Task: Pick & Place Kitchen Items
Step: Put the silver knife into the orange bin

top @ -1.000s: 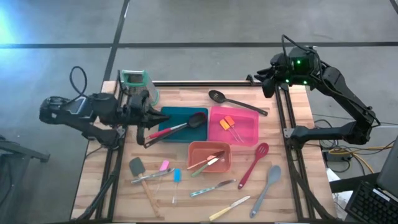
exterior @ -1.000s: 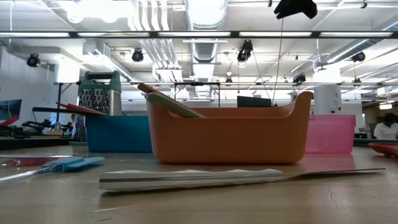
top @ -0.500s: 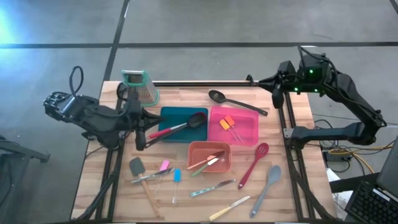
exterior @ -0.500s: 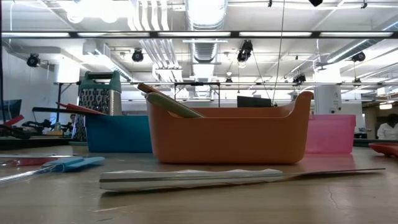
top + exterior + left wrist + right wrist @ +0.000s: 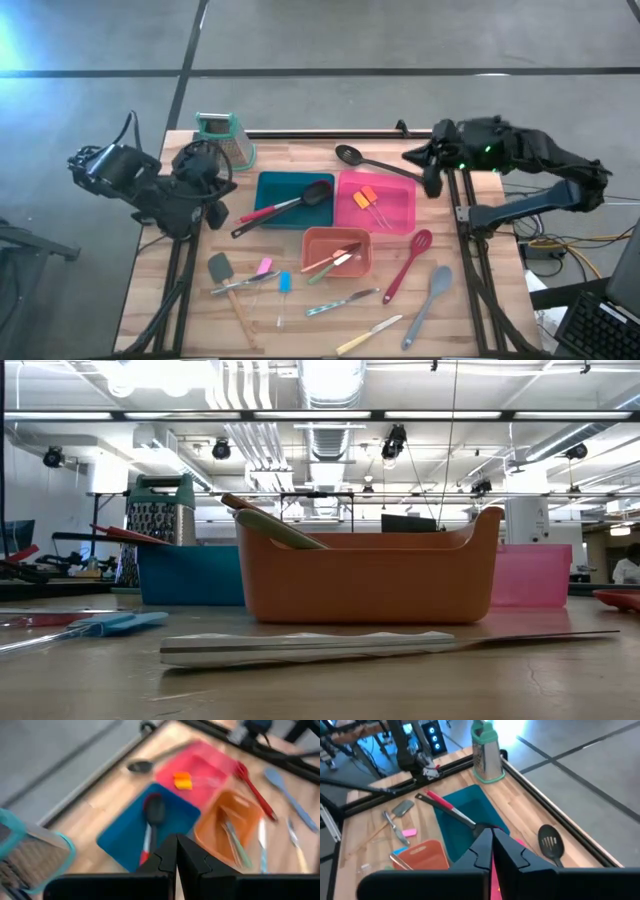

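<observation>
My left gripper [image 5: 218, 202] hangs shut at the table's left edge, just left of the blue tray [image 5: 268, 185]; its closed fingers [image 5: 176, 857] touch nothing. A black spoon and a red-handled utensil lie in that tray, handles out over the rim. My right gripper [image 5: 430, 182] is shut too [image 5: 492, 845], at the right edge beside the pink tray [image 5: 400, 205]. Orange-headed spatulas [image 5: 368, 198] lie in the pink tray, and knives [image 5: 335, 258] in the orange tray [image 5: 358, 240]. A black slotted spoon [image 5: 375, 163], red spoon [image 5: 407, 265] and grey spoon [image 5: 428, 305] lie on the table.
A metal grater with a teal top [image 5: 225, 135] stands at the far left corner. Small spatulas [image 5: 240, 280] and two knives [image 5: 342, 300] lie along the near side. A black rail [image 5: 320, 133] runs along the far edge.
My left gripper has drawn back toward the table's left edge, away from the red handle; the spoon has stayed put. My right arm has folded down, and its gripper has moved toward the near side and is still moving by the pink tray's right end.
</observation>
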`<action>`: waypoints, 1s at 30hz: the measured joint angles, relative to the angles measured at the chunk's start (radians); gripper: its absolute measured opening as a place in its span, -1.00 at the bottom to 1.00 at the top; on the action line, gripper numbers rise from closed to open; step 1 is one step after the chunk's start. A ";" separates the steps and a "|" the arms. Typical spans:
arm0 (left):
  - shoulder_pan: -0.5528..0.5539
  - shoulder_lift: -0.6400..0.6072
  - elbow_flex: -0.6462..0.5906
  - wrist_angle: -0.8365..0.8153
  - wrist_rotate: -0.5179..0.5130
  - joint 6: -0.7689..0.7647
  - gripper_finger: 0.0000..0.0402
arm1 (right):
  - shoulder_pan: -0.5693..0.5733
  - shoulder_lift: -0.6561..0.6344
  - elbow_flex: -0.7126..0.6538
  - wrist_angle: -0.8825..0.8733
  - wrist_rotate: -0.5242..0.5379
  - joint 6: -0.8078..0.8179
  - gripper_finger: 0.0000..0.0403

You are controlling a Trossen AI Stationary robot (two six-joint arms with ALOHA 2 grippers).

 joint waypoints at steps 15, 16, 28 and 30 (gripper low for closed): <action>0.001 0.019 -0.186 -0.010 0.398 0.000 -0.98 | 0.293 0.142 0.003 0.113 0.267 0.091 -0.96; 0.001 0.019 -0.213 -0.011 0.425 -0.003 -0.98 | 0.296 0.146 0.003 0.112 0.279 0.106 -0.96; 0.000 0.023 -0.594 0.133 0.662 -0.076 -0.93 | 0.300 0.161 0.004 0.117 0.302 0.036 -0.96; -0.002 0.023 -0.661 0.275 0.708 -0.047 -0.92 | 0.300 0.154 0.004 0.116 0.300 0.013 -0.96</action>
